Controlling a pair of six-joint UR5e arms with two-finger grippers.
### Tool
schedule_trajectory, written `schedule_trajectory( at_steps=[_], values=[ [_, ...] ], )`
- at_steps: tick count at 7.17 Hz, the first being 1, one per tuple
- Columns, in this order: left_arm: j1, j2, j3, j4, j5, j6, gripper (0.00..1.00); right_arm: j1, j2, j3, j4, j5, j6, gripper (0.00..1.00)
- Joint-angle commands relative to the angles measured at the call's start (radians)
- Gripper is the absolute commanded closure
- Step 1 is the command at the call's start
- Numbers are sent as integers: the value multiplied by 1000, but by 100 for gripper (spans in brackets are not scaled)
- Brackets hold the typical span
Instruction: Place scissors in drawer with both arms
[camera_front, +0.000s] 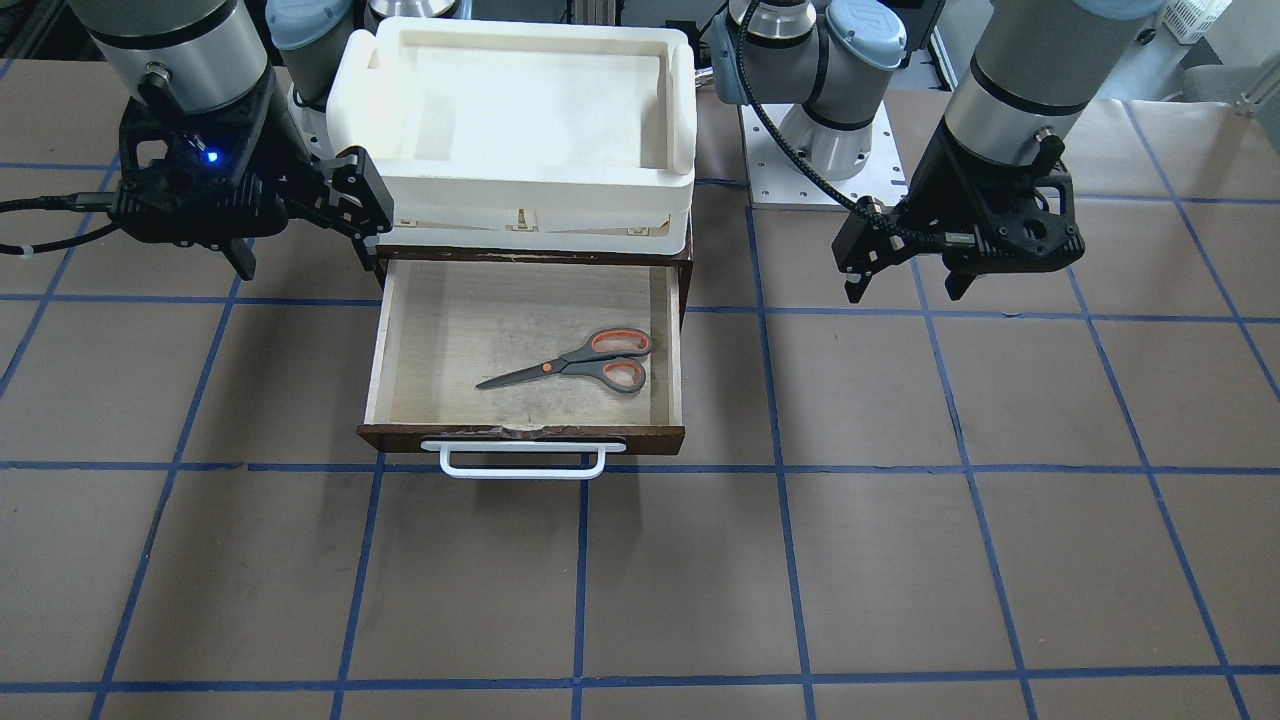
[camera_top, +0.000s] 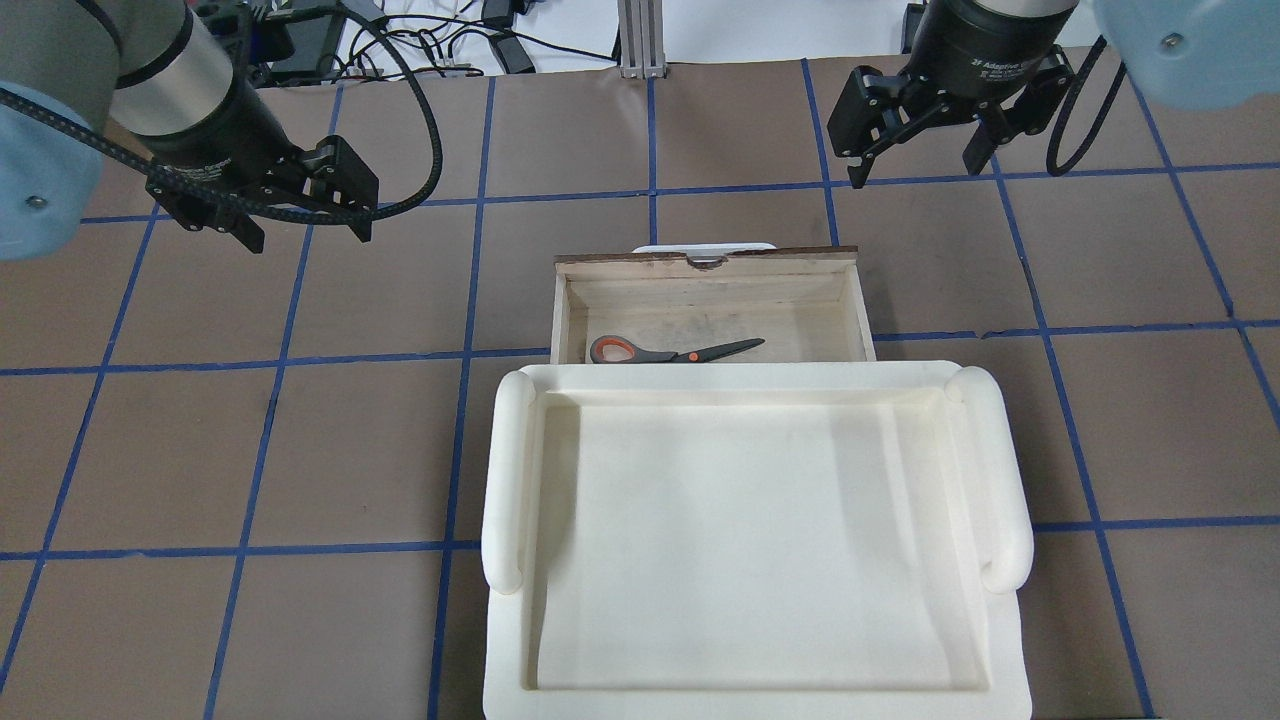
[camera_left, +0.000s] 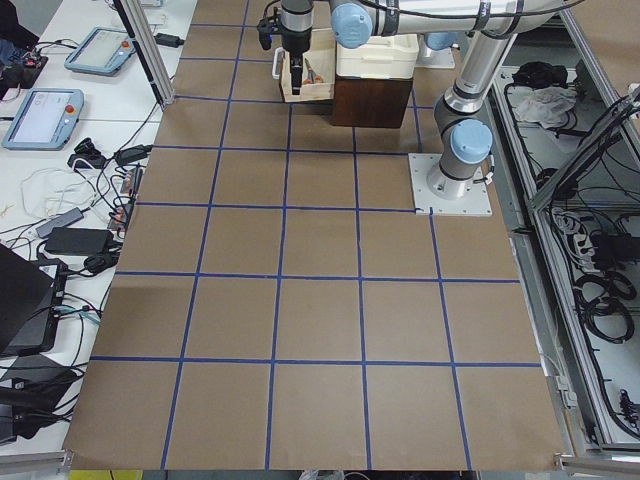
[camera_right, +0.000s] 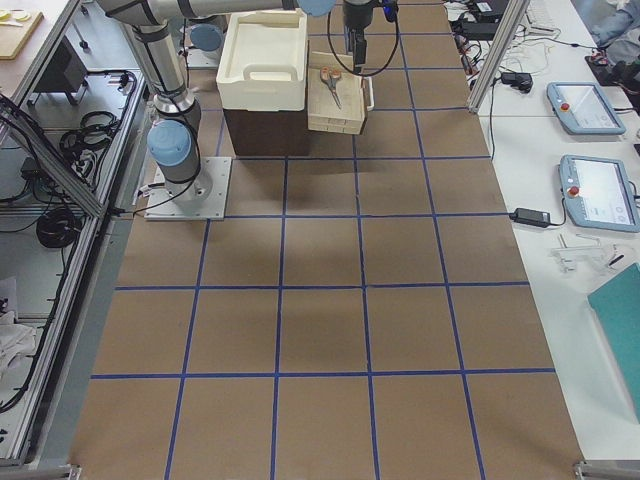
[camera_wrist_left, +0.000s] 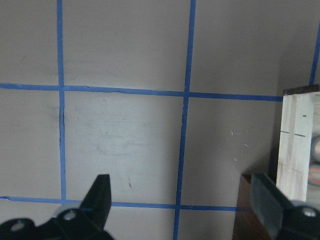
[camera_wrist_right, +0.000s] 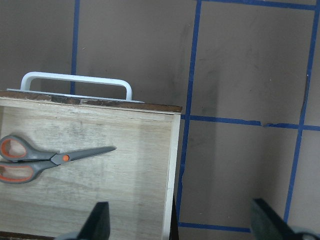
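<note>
Small scissors (camera_front: 570, 365) with grey, orange-lined handles lie flat inside the pulled-out dark brown wooden drawer (camera_front: 520, 437), long axis parallel to its front, blades toward the right gripper (camera_top: 915, 170), which hovers nearer than the left gripper (camera_top: 308, 232); both are spread wide and hold nothing.

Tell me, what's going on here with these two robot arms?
Nothing is being held right now. A pair of scissors lies flat inside a wooden drawer that is pulled out from under a white tray. The left hand and the right hand hang above the table, one on each side of the drawer, both open and empty. The scissors are in; the drawer has not been pushed shut.
</note>
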Motion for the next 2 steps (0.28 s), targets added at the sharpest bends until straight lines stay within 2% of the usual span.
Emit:
schedule_trajectory(
  at_steps=[1,2],
  values=[
    [0,1,0,-3,0,0,0,0,0,0,0,0,1,0],
    [0,2,0,-9,0,0,0,0,0,0,2,0,0,0]
  ],
)
